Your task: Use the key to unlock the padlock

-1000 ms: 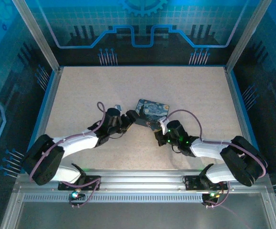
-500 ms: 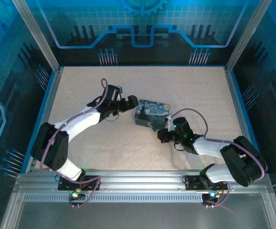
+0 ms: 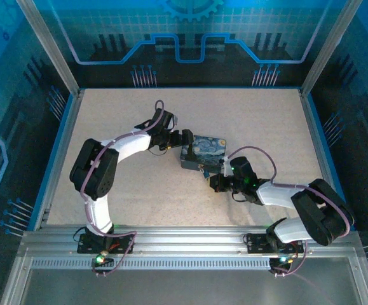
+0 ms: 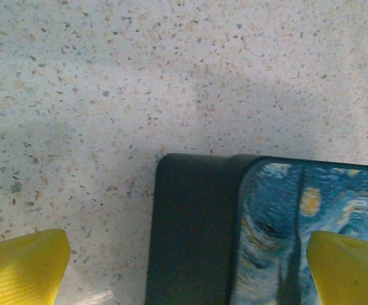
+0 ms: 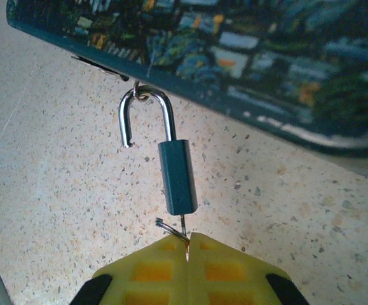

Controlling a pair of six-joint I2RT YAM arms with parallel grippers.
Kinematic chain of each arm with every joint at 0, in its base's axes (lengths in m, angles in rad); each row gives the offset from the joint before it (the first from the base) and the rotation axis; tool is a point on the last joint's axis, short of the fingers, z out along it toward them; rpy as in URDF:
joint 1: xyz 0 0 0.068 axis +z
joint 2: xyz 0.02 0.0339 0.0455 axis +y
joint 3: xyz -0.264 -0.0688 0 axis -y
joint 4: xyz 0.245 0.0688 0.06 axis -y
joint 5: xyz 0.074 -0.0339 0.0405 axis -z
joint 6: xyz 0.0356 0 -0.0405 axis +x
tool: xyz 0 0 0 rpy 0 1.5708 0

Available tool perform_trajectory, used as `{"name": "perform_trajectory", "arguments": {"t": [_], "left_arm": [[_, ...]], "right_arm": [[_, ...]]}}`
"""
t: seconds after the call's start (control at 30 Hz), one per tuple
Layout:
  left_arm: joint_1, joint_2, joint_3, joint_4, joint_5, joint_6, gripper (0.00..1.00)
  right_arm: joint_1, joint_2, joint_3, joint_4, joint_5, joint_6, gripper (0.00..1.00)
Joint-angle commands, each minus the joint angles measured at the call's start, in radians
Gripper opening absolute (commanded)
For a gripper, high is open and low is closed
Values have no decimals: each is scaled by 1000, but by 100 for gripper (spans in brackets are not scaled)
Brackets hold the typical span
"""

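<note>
The padlock [image 5: 177, 178] has a dark teal body and hangs by its silvery shackle [image 5: 147, 105] from a small ring on the edge of the starry-print tin [image 5: 247, 57]. The shackle's short leg stands free, outside the body on the left. The key [image 5: 183, 223] sticks into the padlock's bottom end, and my right gripper [image 5: 188, 246] is shut on its head, with a thin wire ring beside it. My left gripper [image 4: 187, 270] is open, its yellow fingertips [image 4: 21, 267] straddling the tin's left end [image 4: 196, 222]. In the top view it [image 3: 186, 141] sits at the tin [image 3: 208, 147], the right gripper [image 3: 213, 182] just in front.
The speckled tabletop [image 3: 266, 127] is walled by a blue rim and metal frame posts [image 3: 47, 47]. The tin lies between both arms near the middle. Open floor lies behind and to the right of the tin.
The left gripper has moved slightly back and turned at the tin's left end, its open fingers now astride it. The right gripper stayed at the tin's front edge, shifting only slightly.
</note>
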State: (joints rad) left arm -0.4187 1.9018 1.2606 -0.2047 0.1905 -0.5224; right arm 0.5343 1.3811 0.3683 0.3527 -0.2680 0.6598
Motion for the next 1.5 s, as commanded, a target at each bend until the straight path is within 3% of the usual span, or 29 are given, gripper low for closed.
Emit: {"name": "perform_trajectory", "arguments": {"t": [0.0, 0.7, 1.13, 1.47], "left_arm": [[17, 8, -9, -23, -14, 38, 97], [98, -176, -295, 34, -22, -11, 96], [73, -187, -179, 73, 52, -53, 98], [0, -9, 41, 8, 63, -22, 99]], "right_arm": [[-18, 12, 8, 0, -24, 31, 1], [-58, 86, 50, -17, -69, 9, 2], [-59, 70, 46, -39, -57, -1, 2], [-60, 72, 48, -41, -53, -3, 2]]}}
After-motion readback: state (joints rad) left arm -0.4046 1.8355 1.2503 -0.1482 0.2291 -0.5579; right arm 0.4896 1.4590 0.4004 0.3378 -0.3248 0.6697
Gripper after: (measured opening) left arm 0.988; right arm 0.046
